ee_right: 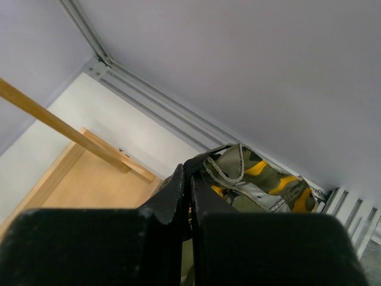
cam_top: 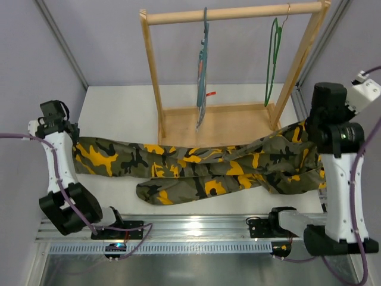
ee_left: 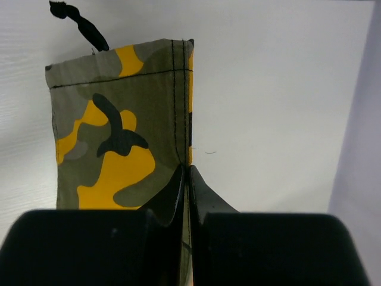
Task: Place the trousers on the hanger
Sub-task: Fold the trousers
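The camouflage trousers [cam_top: 196, 164] lie stretched across the white table in front of the wooden rack. My left gripper [cam_top: 74, 140] is shut on the edge of a leg hem at the left end. In the left wrist view [ee_left: 186, 170] the cloth [ee_left: 119, 137] runs between its fingers. My right gripper [cam_top: 308, 128] is shut on the waistband at the right end and holds it well off the table. It also shows in the right wrist view [ee_right: 188, 170] with the cloth [ee_right: 262, 176]. The green wire hanger [cam_top: 272, 59] hangs empty on the rack's rail, at the right.
The wooden rack [cam_top: 156, 71] stands at the back on a flat wooden base [cam_top: 226, 125]. A blue-grey hanger with a striped cloth [cam_top: 202, 71] hangs on the rail left of the green one. A black drawstring [ee_left: 80, 24] lies beyond the leg hem. Grey walls are close on both sides.
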`<state>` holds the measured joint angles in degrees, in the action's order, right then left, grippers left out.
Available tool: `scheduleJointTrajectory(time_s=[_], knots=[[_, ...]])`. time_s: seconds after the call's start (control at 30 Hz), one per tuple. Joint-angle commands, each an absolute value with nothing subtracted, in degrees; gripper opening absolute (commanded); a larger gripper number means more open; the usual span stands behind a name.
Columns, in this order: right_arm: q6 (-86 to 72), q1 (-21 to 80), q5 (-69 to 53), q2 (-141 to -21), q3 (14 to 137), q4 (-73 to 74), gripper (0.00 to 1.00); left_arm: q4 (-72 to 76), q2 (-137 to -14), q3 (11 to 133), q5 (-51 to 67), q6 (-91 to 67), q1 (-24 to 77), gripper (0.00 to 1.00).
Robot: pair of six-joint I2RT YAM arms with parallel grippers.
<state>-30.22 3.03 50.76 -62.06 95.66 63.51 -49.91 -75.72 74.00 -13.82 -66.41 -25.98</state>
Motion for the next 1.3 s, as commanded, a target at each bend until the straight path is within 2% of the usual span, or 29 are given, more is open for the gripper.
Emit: scheduleJointTrajectory(time_s=[0.0,0.13,0.27,0.53,0.63,0.67,0.77,1.07,1.1,1.17,1.2,1.27], knots=[[-27.86,-1.65,49.23,-68.63,92.82,52.04,0.04,-46.41,-80.84,76.29,-19.07,-65.48,-24.17,0.01],[-27.69,-11.49,42.73,-76.01,91.67,48.52,0.04,-45.18,-87.79,78.57,-21.79,-66.18,-21.80,0.00],[-27.95,-16.59,37.81,-80.76,90.44,44.48,0.04,-44.74,-94.12,83.31,-23.38,-65.83,-19.87,0.00],[-28.04,-17.49,27.78,-88.23,90.44,38.06,0.04,-39.73,-100.80,87.45,-24.34,-64.86,-17.05,0.00],[-27.87,-17.49,25.67,-90.78,90.09,35.25,0.04,-44.47,-104.32,92.79,-28.45,-65.21,-16.44,0.01],[-27.34,-17.40,25.23,-91.66,90.17,34.29,0.04,-50.04,-107.02,94.81,-33.44,-65.65,-15.74,0.00],[-27.33,-17.40,25.58,-94.21,90.70,33.31,0.04,-53.69,-110.21,100.36,-36.12,-64.16,-15.12,0.00],[-27.60,-17.49,24.61,-98.87,90.88,31.82,0.04,-51.85,-115.57,102.82,-32.53,-61.00,-15.12,0.00],[-27.60,-17.49,24.52,-99.14,91.14,32.16,0.04,-52.55,-115.84,103.53,-31.91,-60.65,-15.12,0.03],[-26.99,-17.49,24.00,-99.40,92.54,34.00,0.20,-52.91,-116.28,104.59,-30.50,-59.77,-15.03,0.16],[-26.55,-17.40,23.65,-99.40,92.98,34.97,0.30,-52.48,-116.02,104.85,-30.15,-59.42,-15.03,0.30],[-25.84,-17.40,22.86,-97.83,93.34,38.12,0.45,-50.98,-115.23,105.29,-28.04,-56.87,-14.59,0.43]])
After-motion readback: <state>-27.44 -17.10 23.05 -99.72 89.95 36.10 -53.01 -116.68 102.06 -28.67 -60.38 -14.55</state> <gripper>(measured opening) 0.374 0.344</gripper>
